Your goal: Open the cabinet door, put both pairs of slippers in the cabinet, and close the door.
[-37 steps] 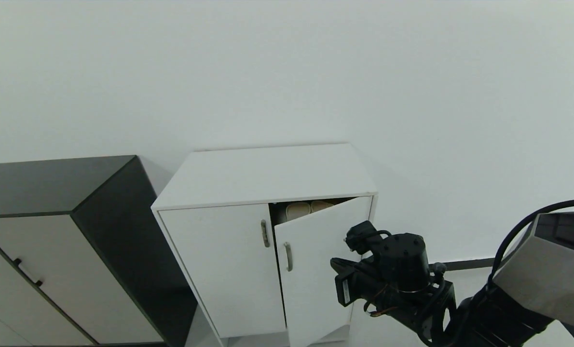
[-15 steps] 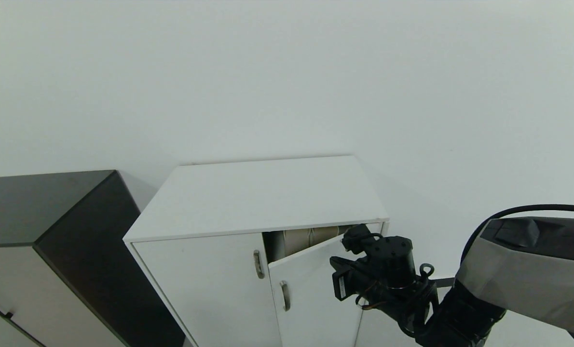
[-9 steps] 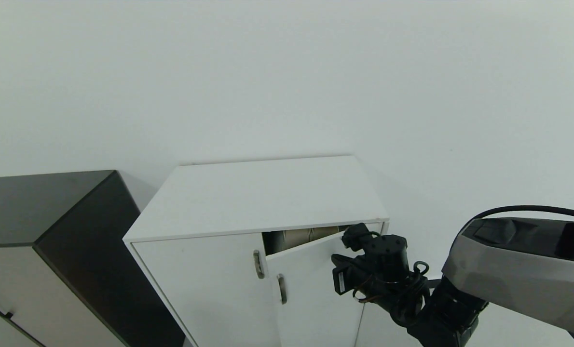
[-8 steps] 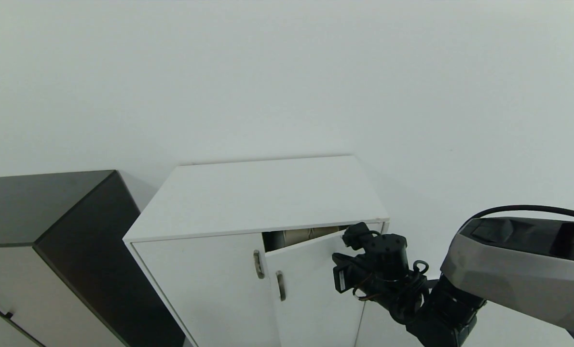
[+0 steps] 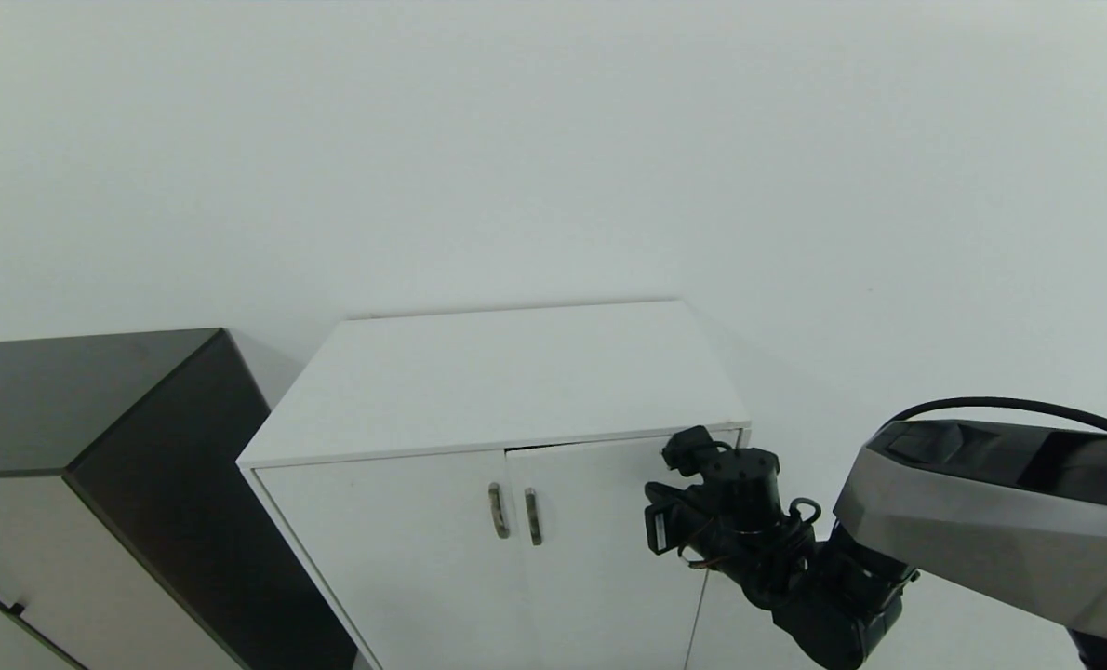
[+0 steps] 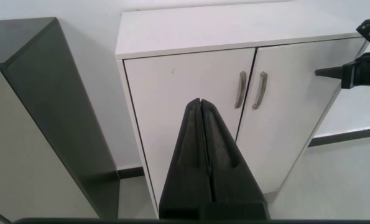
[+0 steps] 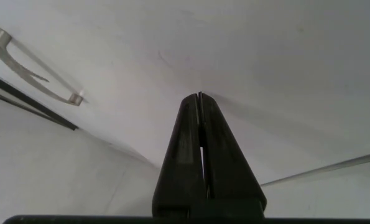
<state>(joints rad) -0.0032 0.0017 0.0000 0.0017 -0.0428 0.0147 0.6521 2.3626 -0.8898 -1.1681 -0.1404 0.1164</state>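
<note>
The left gripper (image 6: 201, 102) is held closed and empty, well back from the cabinet (image 5: 507, 381). At 5 o'clock, the right gripper (image 7: 200, 99), fingers pressed together, is set against the cabinet door (image 5: 600, 558), which is seen nearly flush.

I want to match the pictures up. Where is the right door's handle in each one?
Head view: right door's handle, just right of the door seam.
Left wrist view: the handle on the seam's side nearer the right gripper.
Right wrist view: close up, beside the dark seam.
Shared landmark: the seam.
</note>
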